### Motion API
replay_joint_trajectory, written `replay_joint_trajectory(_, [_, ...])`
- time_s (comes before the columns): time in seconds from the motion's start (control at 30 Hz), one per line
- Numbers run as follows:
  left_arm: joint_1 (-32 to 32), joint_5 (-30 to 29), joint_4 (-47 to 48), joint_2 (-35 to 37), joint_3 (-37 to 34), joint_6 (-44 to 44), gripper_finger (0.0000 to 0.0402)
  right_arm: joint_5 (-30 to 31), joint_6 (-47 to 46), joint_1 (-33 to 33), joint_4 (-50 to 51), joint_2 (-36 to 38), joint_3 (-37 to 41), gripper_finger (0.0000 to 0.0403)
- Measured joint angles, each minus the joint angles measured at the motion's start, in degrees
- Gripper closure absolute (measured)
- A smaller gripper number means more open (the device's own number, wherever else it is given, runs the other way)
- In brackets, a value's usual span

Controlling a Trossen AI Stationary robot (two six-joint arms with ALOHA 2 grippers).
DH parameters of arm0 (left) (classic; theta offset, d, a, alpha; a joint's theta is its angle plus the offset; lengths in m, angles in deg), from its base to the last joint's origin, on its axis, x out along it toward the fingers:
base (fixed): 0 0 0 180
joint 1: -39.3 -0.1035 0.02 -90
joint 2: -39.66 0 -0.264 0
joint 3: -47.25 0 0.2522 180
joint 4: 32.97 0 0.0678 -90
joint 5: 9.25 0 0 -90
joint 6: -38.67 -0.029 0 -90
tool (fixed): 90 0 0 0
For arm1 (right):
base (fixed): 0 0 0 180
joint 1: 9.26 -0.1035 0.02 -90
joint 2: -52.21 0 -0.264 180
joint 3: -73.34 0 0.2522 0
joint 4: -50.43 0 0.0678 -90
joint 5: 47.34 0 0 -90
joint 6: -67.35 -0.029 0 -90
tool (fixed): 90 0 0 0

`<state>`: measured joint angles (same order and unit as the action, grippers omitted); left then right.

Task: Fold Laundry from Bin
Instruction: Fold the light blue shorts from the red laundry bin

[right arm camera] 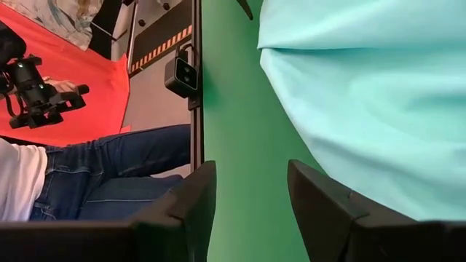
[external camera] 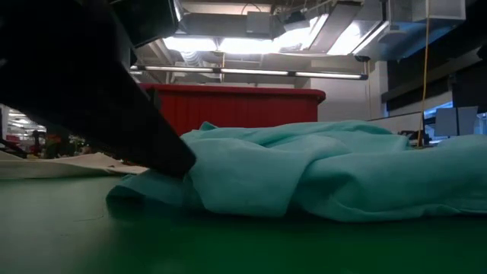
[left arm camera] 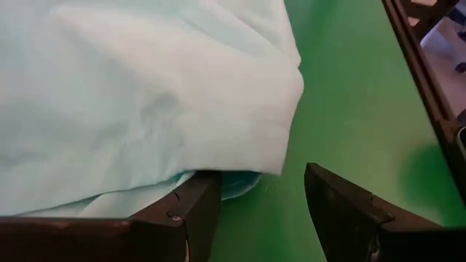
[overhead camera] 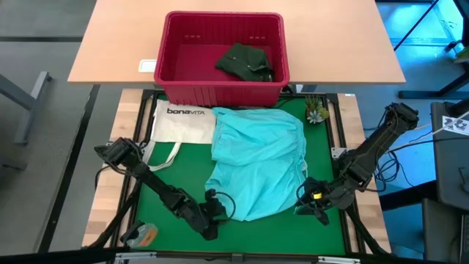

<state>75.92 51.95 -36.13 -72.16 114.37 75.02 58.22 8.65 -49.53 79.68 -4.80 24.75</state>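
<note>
Green mat (overhead camera: 168, 165) carries turquoise garment (overhead camera: 256, 165). Red bin (overhead camera: 170, 62) behind holds one dark green garment (overhead camera: 245, 62), possibly shorts. Left gripper (overhead camera: 212, 213) and right gripper (overhead camera: 311, 202) flank garment's near edge, jaws apart, empty.

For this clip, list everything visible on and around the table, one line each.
Turquoise garment: one, light turquoise, spread on the green mat at centre.
Dark green garment: one, crumpled inside the bin.
Bin: one, red, slotted sides, at the mat's far edge.
Tote bag: one, white with "bonaVITA" lettering, on the mat left of the turquoise garment.
Small plant: one, green, far right corner of the mat.
Green mat: one, covering the work table.
Person: one, seated beside the table in blue jeans, seen in the right wrist view.
Left gripper: fingers open, at the garment's near left hem.
Right gripper: fingers open, beside the garment's near right edge.
</note>
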Motion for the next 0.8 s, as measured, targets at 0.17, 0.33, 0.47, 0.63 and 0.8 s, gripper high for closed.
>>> replay_joint_trajectory(0.17, [-0.3,0.2,-1.2,-1.3,0.0,-2.8,0.0212,0.0,0.0,0.0,-0.2,0.0,0.0,0.0233])
replay_joint_trajectory(0.33, [-0.6,0.6,-5.3,-4.1,0.0,-5.7,0.0212,0.0,0.0,0.0,-0.5,0.0,0.0,0.0233])
replay_joint_trajectory(0.47, [-0.6,0.6,-5.5,-4.6,0.0,-8.6,0.0214,0.0,0.0,0.0,-0.5,0.0,0.0,0.0233])
replay_joint_trajectory(0.63, [-0.6,0.4,-5.1,-4.6,0.0,-11.7,0.0249,0.0,0.0,0.0,-0.4,0.0,0.0,0.0233])
replay_joint_trajectory(0.8, [-0.6,0.5,-5.1,-4.6,0.0,-11.5,0.0315,-0.1,0.0,0.0,-0.4,0.0,0.0,0.0233])
